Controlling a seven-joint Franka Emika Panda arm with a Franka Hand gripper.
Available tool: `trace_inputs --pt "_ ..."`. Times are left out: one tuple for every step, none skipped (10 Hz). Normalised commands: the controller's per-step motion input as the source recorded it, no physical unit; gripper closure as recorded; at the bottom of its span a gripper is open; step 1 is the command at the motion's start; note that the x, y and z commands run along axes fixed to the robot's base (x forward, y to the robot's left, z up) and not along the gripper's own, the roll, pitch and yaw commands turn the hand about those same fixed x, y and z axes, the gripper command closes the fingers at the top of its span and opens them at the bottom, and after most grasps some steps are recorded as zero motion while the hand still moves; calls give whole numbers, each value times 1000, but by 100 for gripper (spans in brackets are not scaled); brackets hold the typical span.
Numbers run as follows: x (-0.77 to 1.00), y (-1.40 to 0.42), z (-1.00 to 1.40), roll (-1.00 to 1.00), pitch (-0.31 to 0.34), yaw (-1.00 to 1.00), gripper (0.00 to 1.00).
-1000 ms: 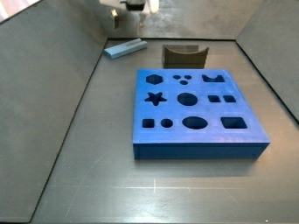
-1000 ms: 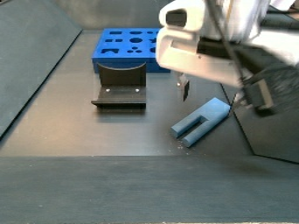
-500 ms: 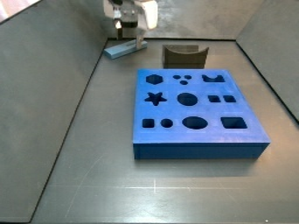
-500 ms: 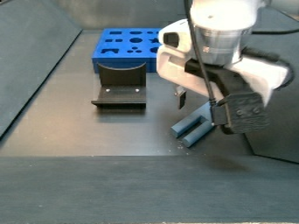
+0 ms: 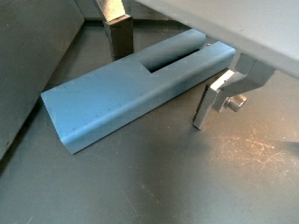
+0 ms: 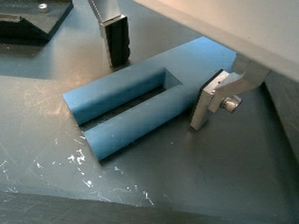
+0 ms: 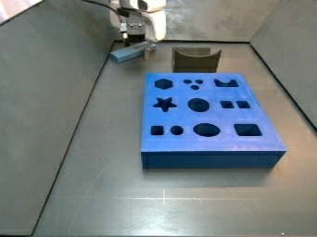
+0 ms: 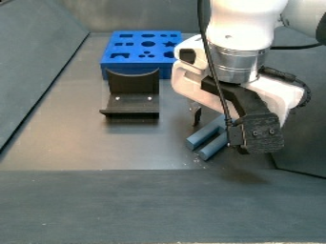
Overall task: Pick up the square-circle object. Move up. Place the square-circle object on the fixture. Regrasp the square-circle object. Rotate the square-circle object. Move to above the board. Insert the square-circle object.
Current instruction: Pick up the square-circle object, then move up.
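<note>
Your end effector is released, fingers either side of the square-circle object; close squarely around its middle.

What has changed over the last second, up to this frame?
The gripper has come down from above the peg until its fingers straddle it, one on each side. The jaws are open with gaps showing, so nothing is grasped yet. The peg lies on the floor where it was, and the board and fixture have not moved.
</note>
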Motion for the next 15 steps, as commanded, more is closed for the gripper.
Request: trace_inputs --pt "0 0 0 0 0 0 0" --pt "0 0 0 0 0 0 100" --pt "0 0 0 0 0 0 100" --pt "0 0 0 0 0 0 100" --pt "0 0 0 0 0 0 100" --pt "0 0 0 0 0 0 100" --pt "0 0 0 0 0 0 100" --pt "0 0 0 0 0 0 100" --pt "0 0 0 0 0 0 100" --pt "0 0 0 0 0 0 100" --pt "0 0 0 0 0 0 100" --pt "0 0 0 0 0 0 100" --pt "0 0 833 0 0 0 100" --pt "-82 -84 768 -24 46 -14 100" --pt "-73 -63 681 -19 54 -10 100"
